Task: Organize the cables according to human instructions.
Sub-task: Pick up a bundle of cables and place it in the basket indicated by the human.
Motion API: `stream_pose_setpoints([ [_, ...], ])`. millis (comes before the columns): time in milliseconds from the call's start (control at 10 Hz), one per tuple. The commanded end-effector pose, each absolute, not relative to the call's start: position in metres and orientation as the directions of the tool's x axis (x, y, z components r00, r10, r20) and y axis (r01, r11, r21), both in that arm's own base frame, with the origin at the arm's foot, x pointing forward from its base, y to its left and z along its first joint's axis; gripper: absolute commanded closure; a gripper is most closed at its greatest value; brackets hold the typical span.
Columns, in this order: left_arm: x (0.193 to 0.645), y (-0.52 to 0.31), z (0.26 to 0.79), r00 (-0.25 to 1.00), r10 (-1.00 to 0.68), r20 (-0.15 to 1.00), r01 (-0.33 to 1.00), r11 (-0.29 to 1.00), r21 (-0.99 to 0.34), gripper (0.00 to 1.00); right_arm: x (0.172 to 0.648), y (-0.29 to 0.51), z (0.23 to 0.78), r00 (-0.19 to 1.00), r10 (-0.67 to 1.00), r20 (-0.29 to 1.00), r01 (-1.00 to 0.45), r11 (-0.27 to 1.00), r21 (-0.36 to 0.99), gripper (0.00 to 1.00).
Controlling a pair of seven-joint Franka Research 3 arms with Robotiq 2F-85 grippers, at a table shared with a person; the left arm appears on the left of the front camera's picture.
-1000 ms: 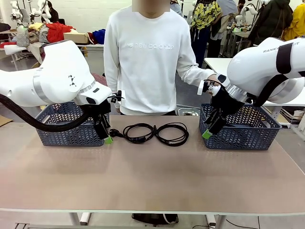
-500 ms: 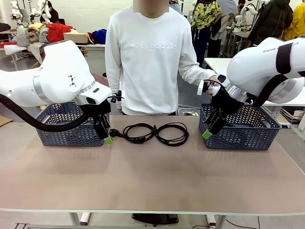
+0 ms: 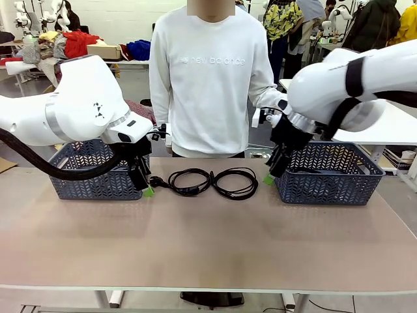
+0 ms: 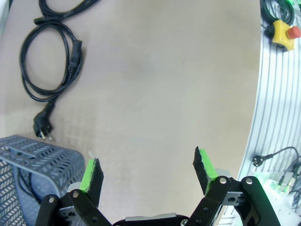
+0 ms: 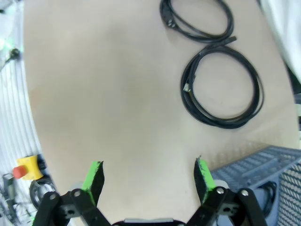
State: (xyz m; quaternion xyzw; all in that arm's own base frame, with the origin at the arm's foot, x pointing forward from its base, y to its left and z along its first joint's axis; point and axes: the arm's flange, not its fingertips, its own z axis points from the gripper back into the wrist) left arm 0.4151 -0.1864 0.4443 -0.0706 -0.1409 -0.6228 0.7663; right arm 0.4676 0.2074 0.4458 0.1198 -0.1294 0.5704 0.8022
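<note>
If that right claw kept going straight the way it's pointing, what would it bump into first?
Probably the bare table. The right gripper aims at it, and the nearest cable coil lies off to one side, though depth is hard to judge.

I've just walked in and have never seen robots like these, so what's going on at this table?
Two robot arms share a table with a person standing at its far side; the job is sorting cables. Two coiled cables, the left cable and the right cable, lie between two baskets. Neither is held: the left gripper hangs open by the left basket, next to the left cable's plug, and the right gripper hangs open beside the right basket.
</note>
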Motion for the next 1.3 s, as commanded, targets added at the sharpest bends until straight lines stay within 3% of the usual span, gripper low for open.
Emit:
stream_pose_setpoints([
  [0, 0.414, -0.185, 0.445, 0.188, -0.935, 0.302, 0.974, 0.217, 0.064, 0.00, 0.501, 0.229, 0.446, 0.361, 0.892, 0.273, -0.932, 0.356, 0.069, 0.00],
  [600, 0.414, -0.185, 0.445, 0.188, -0.935, 0.302, 0.974, 0.217, 0.064, 0.00, 0.543, 0.283, 0.407, 0.452, 0.865, 0.217, -0.891, 0.451, 0.056, 0.00],
  [1200, 0.414, -0.185, 0.445, 0.188, -0.935, 0.302, 0.974, 0.217, 0.064, 0.00, 0.541, 0.282, 0.398, 0.443, 0.869, 0.223, -0.896, 0.436, 0.079, 0.00],
])
